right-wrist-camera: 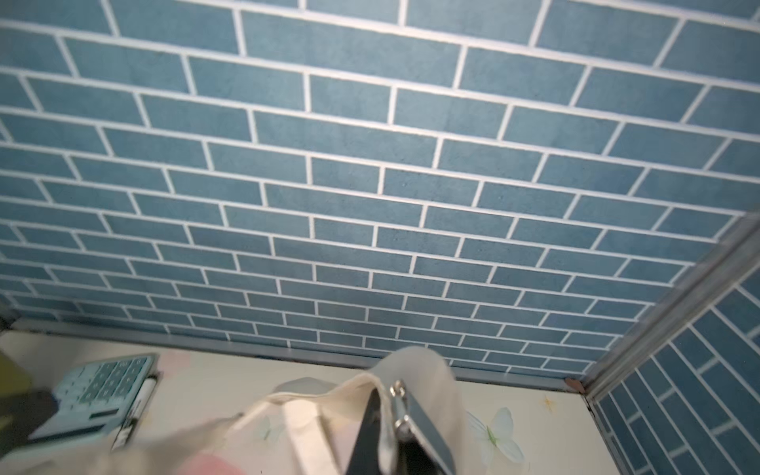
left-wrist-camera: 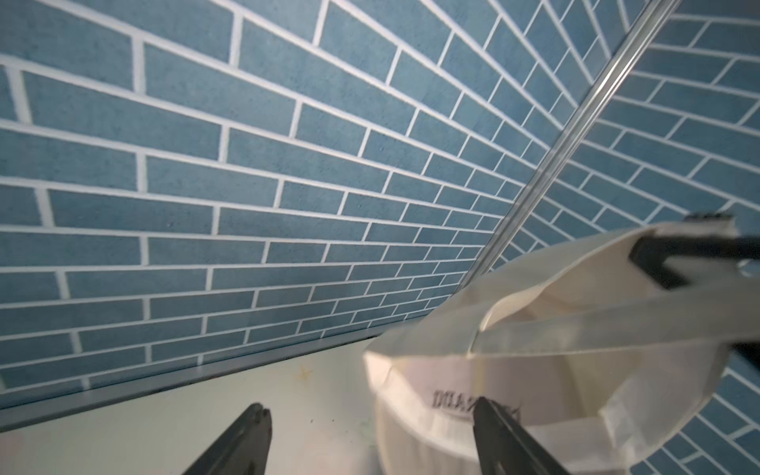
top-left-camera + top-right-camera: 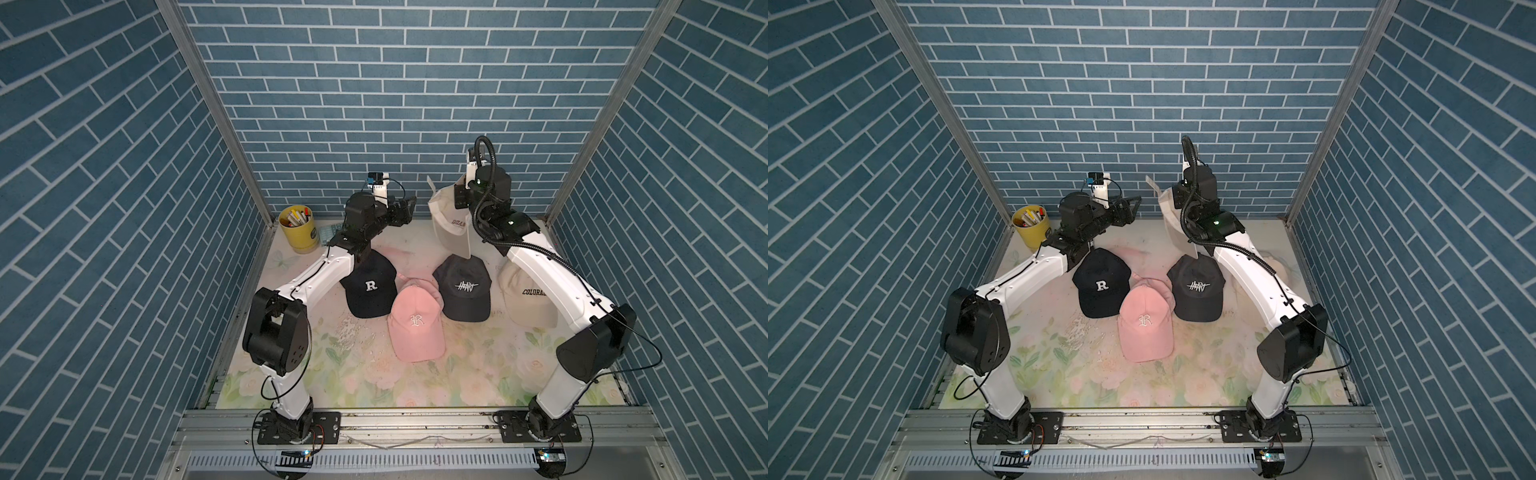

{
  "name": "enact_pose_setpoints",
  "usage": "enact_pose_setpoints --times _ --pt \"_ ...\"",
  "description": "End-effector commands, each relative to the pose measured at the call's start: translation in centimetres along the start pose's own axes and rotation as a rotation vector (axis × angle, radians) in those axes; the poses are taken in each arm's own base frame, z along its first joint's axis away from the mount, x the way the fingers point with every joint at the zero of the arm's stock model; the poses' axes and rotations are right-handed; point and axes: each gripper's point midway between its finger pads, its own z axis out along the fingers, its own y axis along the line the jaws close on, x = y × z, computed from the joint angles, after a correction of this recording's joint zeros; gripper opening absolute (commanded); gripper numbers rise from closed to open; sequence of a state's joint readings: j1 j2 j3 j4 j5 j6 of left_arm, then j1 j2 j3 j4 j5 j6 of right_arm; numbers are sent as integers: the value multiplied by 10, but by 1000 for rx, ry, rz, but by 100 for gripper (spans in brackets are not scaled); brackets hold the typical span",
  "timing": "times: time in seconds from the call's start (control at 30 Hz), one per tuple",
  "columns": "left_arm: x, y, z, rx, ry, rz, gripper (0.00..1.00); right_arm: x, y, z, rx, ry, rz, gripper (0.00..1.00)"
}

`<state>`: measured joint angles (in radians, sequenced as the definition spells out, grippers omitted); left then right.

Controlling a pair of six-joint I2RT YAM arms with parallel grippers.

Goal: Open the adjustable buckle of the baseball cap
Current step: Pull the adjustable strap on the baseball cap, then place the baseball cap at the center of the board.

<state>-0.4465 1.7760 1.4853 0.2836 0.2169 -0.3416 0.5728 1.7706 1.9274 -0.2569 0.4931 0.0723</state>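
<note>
Near the rear wall, the right gripper (image 3: 460, 195) is clamped on a cream fabric baseball cap (image 3: 451, 235), raised above the floral worktop (image 3: 415, 386). The left gripper (image 3: 408, 208), jaws apart, hangs just beside it with open room between. Four caps lie below: dark "R" cap (image 3: 371, 291), dark "HEART" cap (image 3: 463, 291), pink cap (image 3: 417, 326), cream "COLORADO" cap (image 3: 525, 303).

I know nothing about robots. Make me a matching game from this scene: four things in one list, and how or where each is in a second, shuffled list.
1. pink cap
2. yellow cup
3. right gripper
4. left gripper

a. shut on a cream cap held in the air
b. open, holding nothing
c. lying flat on the table
d. standing in a far corner, full of pens

Pairs: 1-c, 2-d, 3-a, 4-b
</note>
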Motion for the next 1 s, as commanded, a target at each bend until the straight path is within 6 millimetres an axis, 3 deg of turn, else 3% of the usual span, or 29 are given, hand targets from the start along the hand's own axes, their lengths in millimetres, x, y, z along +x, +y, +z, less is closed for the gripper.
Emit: enact_pose_setpoints --times 0.0,0.13,0.23,0.4,0.63,0.83,0.97 --pt "-12 -15 -27 -50 -11 140 83 16 -11 0 165 102 91 0" --pt "15 -53 -47 60 -7 253 83 12 -2 -1 229 113 123 0" --pt "39 -80 -50 146 -2 270 84 10 -2 -3 253 116 197 0" --pt "61 -110 -65 310 -67 261 85 14 16 -6 233 111 262 0" --pt "85 -105 -64 271 -101 221 87 15 23 -14 293 81 341 0" --pt "101 -111 -23 181 -51 345 87 16 29 -10 301 78 377 0" --pt "99 -98 -5 88 -51 390 85 8 32 -12 293 70 382 0"
